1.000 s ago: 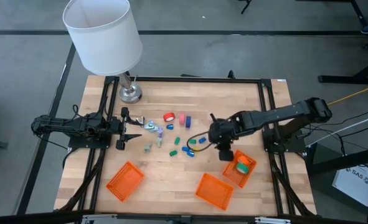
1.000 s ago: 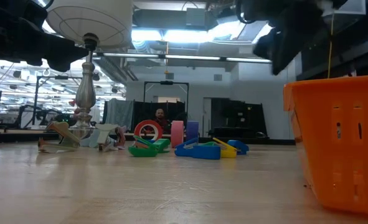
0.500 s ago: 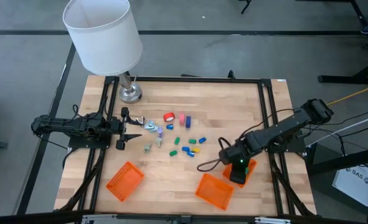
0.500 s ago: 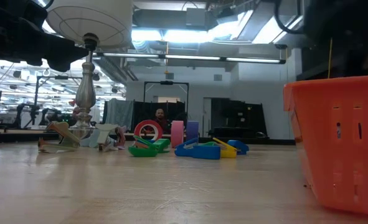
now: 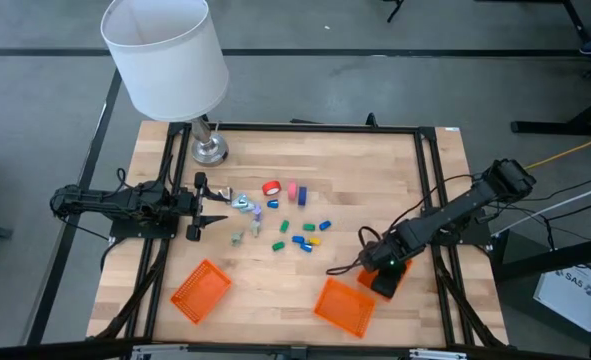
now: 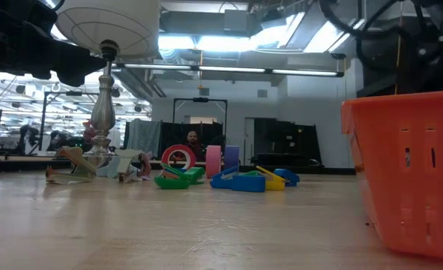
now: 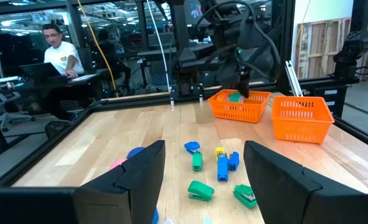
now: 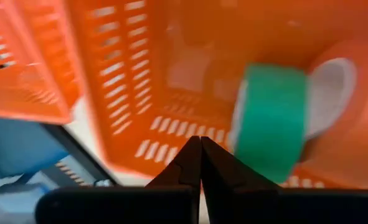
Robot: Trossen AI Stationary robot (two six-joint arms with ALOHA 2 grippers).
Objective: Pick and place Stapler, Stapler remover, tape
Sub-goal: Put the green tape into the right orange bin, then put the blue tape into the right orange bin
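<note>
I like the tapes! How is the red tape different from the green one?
The red tape is red; the green tape is green. The red tape stands on the table beside a pink roll; the green tape is in an orange basket, the right gripper above it. Both are small rolls.

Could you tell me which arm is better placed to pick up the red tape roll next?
Left: its open gripper waits nearer the red tape roll, whereas the right gripper is over the basket.

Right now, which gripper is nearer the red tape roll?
Left. The left gripper is raised well to the left of the red tape roll; the right gripper is far off, over the orange basket.
</note>
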